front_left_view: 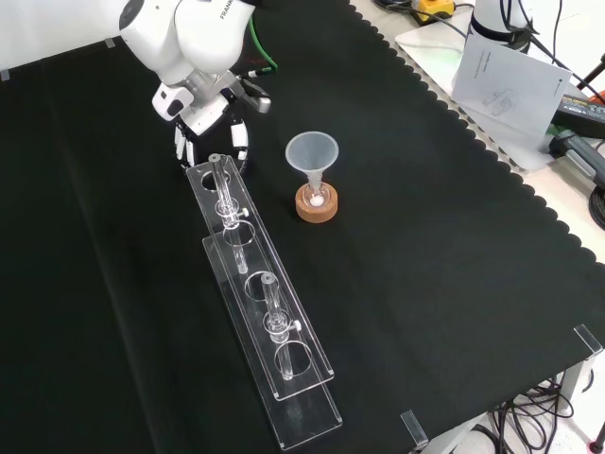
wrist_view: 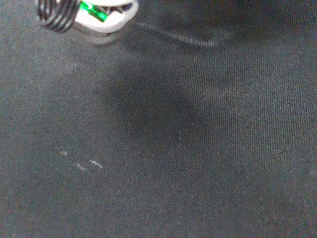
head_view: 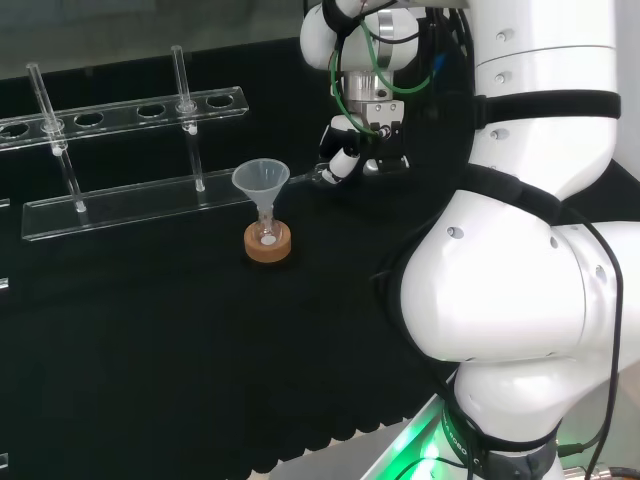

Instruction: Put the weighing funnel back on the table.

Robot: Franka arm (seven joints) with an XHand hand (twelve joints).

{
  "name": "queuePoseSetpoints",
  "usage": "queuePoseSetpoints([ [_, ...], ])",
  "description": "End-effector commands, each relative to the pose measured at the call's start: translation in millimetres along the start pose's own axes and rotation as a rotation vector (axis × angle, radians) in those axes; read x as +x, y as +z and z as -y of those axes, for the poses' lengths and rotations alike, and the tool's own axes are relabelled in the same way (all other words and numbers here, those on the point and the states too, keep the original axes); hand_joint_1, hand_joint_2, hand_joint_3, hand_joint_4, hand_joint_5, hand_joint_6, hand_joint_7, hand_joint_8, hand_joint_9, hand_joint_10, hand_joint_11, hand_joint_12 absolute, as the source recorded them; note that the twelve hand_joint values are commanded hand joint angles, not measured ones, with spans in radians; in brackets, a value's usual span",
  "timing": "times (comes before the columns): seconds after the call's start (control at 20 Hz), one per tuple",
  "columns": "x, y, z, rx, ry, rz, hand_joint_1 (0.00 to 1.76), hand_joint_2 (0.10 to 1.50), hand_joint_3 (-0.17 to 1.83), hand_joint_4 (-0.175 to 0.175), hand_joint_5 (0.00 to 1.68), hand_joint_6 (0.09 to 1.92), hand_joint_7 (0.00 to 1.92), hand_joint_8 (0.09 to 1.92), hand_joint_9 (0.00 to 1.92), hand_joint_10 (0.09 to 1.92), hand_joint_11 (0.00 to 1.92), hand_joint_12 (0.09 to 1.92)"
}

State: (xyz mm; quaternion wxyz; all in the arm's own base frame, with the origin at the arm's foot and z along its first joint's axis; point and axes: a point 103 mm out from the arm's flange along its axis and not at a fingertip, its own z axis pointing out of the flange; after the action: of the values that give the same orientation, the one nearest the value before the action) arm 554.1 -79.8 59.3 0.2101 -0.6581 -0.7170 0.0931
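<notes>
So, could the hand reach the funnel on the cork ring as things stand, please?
Probably yes: the hand hangs near the funnel, with bare cloth between them in the front view; the tube rack lies aside.

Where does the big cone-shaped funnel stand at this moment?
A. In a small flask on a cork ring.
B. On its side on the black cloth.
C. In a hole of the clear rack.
A: the funnel stands mouth up with its stem in a small flask on the cork ring, beside the clear rack.
</notes>
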Motion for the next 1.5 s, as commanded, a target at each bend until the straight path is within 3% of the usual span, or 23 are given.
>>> queuePoseSetpoints([
  [0.05, 3, 5, -1, 0.002, -0.01, 0.004, 1.11, 0.7, 0.6, 0.175, 1.23, 0.73, 0.62, 0.64, 0.95, 0.31, 0.74, 1.09],
  [0.3, 2, 5, 2, 0.0, -0.016, 0.021, 1.11, 0.7, 0.59, 0.175, 1.24, 0.71, 0.62, 0.64, 0.95, 0.31, 0.74, 1.09],
  [0.45, 1, 4, 4, 0.011, -0.017, 0.025, 1.08, 0.87, 0.32, 0.175, 1.17, 0.74, 0.58, 0.66, 0.92, 0.33, 0.71, 1.11],
  [0.6, 1, 5, 5, 0.039, -0.012, 0.046, 0.98, 0.83, 0.23, 0.08, 0.97, 0.62, 0.5, 0.67, 0.86, 0.37, 0.67, 1.14],
  [0.85, 4, 2, 8, 0.053, -0.019, 0.065, 0.94, 0.7, 0.45, 0.034, 0.66, 0.58, 0.37, 0.67, 0.72, 0.47, 0.58, 1.19],
  [1.0, 5, -1, 11, 0.048, -0.054, 0.06, 0.91, 0.64, 0.5, 0.015, 0.42, 0.42, 0.22, 0.66, 0.58, 0.52, 0.46, 1.25],
  [1.25, 8, -16, 26, -0.026, -0.091, 0.056, 0.8, 0.58, 0.46, 0.017, 0.25, 0.12, 0.02, 0.59, 0.29, 0.62, 0.18, 1.36],
  [1.5, 13, -45, 47, -0.098, -0.101, 0.06, 0.75, 0.57, 0.42, 0.018, 0.24, 0.09, 0.01, 0.57, 0.24, 0.65, 0.14, 1.38],
])
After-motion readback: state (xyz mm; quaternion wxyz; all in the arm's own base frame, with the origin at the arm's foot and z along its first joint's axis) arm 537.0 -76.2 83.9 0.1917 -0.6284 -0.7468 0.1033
